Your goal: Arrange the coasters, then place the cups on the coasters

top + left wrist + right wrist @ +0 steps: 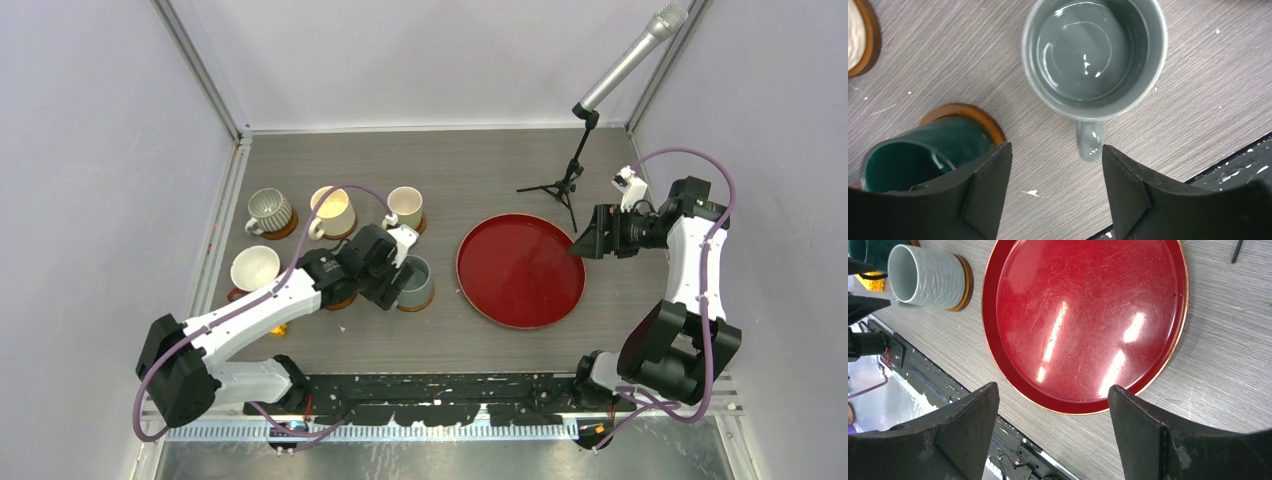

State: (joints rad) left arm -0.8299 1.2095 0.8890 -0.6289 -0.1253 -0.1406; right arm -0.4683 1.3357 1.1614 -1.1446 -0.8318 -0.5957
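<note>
The grey-blue cup [1093, 55] stands upright on a coaster [966, 285], its handle [1089, 140] pointing at my left gripper [1057, 147]. That gripper is open, its fingers apart with the handle between them. Beside it the dark teal cup [908, 160] sits on a coaster [973, 115], mostly hidden under the arm from above. The ribbed cup [270, 210], cream cup [333, 210], pale green cup [405, 207] and white cup [255, 268] each stand on a coaster. My right gripper [1053, 390] hangs open and empty at the red tray's right edge.
The large red round tray [520, 270] lies right of the cups. A microphone on a black tripod [570, 185] stands behind it. A small yellow block [278, 328] lies near the left arm. The black rail [450, 385] runs along the near edge.
</note>
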